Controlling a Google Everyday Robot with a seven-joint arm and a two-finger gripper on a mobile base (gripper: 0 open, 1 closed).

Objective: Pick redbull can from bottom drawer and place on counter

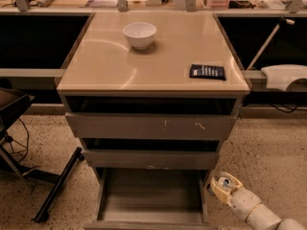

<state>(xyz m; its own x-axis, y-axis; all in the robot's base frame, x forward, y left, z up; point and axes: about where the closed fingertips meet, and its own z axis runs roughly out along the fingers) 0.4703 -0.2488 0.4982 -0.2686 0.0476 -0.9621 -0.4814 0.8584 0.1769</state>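
You get warm, fairly even light from overhead. The glossy desk (158,71) throws back a pale curved streak of glare across its left half, and the white bowl (139,34) drops only a small soft shadow at its base. The open recesses under the desk and the bays to either side go nearly black. The bottom drawer (148,198) is dim but readable. Low right, just beside it, the claw (223,186) clamped on the redbull can (224,180) is well lit, the can's top glinting. Fine detail is soft throughout.

silvery redbull can (224,181) upright in the tool (222,186), just beside the open bottom drawer (149,196)
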